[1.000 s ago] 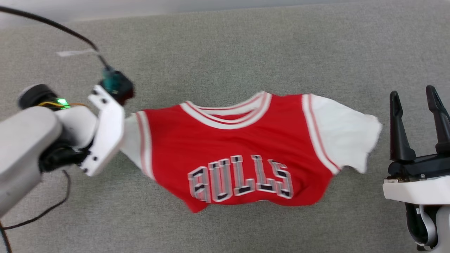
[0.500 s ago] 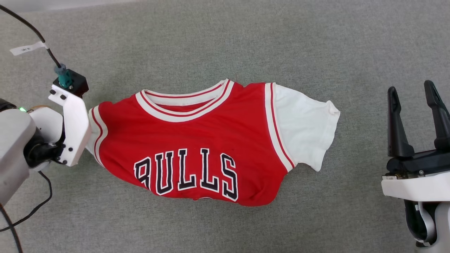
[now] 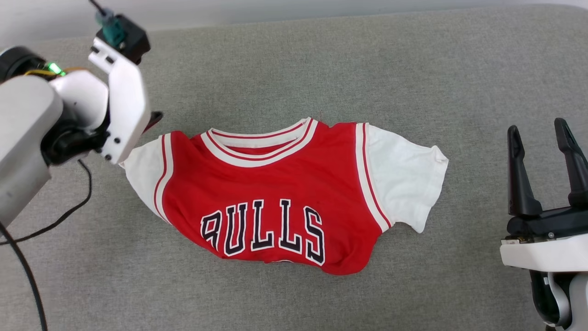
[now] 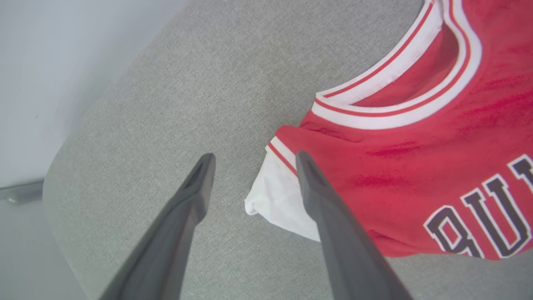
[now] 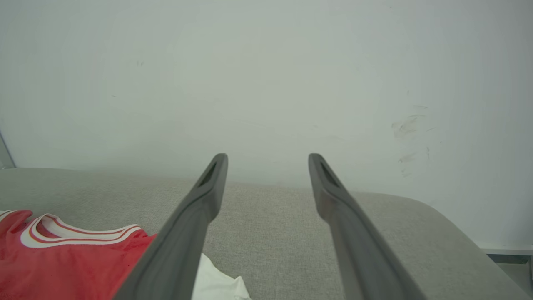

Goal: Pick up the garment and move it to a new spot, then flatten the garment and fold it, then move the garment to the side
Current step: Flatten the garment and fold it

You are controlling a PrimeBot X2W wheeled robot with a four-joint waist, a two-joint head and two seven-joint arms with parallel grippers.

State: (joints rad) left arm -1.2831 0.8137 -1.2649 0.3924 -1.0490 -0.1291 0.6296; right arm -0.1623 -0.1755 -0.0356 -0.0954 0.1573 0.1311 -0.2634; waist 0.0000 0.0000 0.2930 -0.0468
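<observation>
A broad grey woven-cloth surface (image 3: pixel 321 59) takes up most of the scene, its far edge running along a pale plain wall (image 5: pixel 266 75). The left wrist view catches its rounded corner on the left, and the right wrist view its rounded corner on the right.

Out in the middle lies the red jersey-style garment (image 3: pixel 275 184), front up, black white-edged letters readable. The striped collar points toward the wall and a white short sleeve is spread to each side. Its lower part looks bunched or tucked under, so I can't make out the hem.

The left gripper (image 4: pixel 254 160), on its pale forearm, hangs at the garment's left end near the far left corner. Its two dark fingers are spread wide and clamp nothing. The tip of the left sleeve shows in the gap between them, and one finger crosses the sleeve's edge, though I can't tell whether it touches.

The right gripper (image 3: pixel 538 120) stands well apart from the right sleeve, off near the right side, its fingers parted and empty.

Bare grey cloth runs all round the garment: a wide band on the near side, another beyond the collar, a clear stretch between right sleeve and right gripper.

A thin black cable (image 3: pixel 69 211) loops down from the left arm at the left side
</observation>
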